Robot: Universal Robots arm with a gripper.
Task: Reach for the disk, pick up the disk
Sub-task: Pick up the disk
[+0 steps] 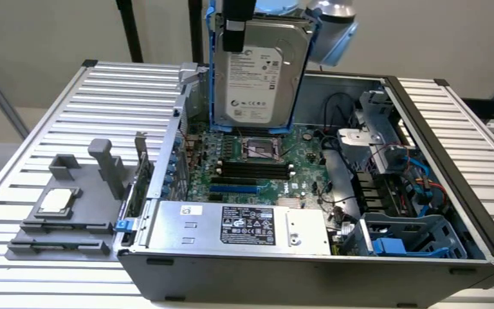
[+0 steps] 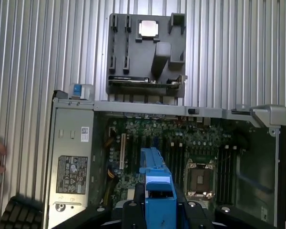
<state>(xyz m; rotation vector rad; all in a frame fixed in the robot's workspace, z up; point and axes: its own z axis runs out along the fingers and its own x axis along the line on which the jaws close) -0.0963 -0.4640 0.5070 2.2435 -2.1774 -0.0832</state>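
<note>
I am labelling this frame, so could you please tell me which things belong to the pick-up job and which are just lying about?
Job:
- silver-grey metal disk in blue plastic carrier, lifted above the case
- black hand gripping it

Lying about:
- small square silver chip on grey tray
- large silver box
- green motherboard

The gripper (image 1: 237, 29) hangs above the open computer case (image 1: 436, 193), clamped on the upper edge of the disk (image 1: 257, 71), which hangs upright below it, clear of the motherboard (image 1: 256, 161) directly beneath. Nearer the camera than the gripper, the power supply box (image 1: 238, 225) lies inside the case along its front wall. Toward the exterior view's left of the gripper, outside the case, a tray (image 1: 58, 225) rests on the slatted table (image 1: 127, 84), carrying a small chip (image 1: 56, 200).
</note>
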